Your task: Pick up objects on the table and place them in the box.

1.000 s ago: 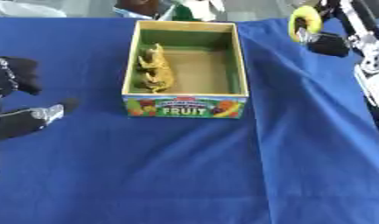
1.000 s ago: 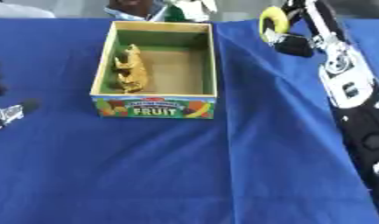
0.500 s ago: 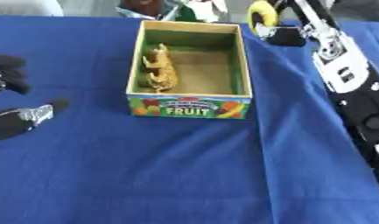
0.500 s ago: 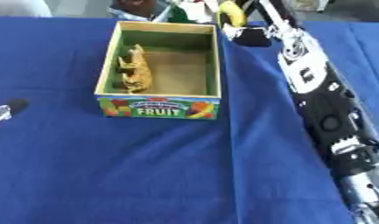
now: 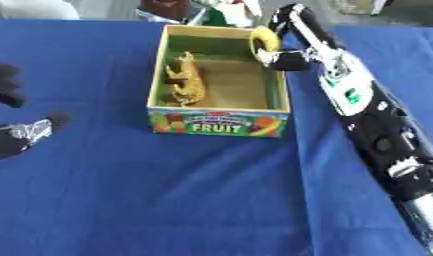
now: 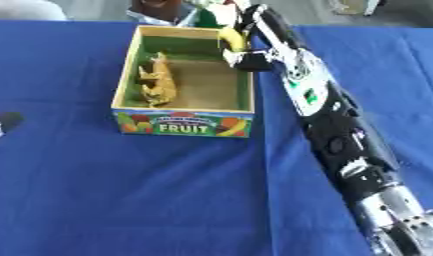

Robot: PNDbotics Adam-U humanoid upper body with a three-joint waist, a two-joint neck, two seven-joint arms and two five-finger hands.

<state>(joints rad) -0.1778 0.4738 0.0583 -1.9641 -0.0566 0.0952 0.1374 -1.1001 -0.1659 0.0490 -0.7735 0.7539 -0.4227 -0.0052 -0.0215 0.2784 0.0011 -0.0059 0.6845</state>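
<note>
Cloth [image 5: 167,200], blue and slightly creased, covers the whole surface from edge to edge. Toward the far edge, about midway across, stands the box [image 5: 218,123], an open rectangular tray with pale wooden walls, a green inside, and a printed front panel showing coloured fruit and the word FRUIT.

The right arm [image 5: 368,120], long and black with silver joints and small green markings, stretches from the near right corner up the right side of the surface to the box's far right corner. The right hand [image 5: 285,59] sits at the top of the box's right wall, its fingers [image 6: 241,60] clenched around a yellow object [image 5: 264,38], smooth and rounded, held over the far right corner of the box just above the rim.

The left hand [image 5: 18,135] shows at the left edge of the surface, dark with a silvery patch; its fingers are spread apart, with nothing held.

Inside the box, along the left wall, lies a toy animal [image 5: 188,82], tan-yellow, with a bumpy, moulded body.
</note>
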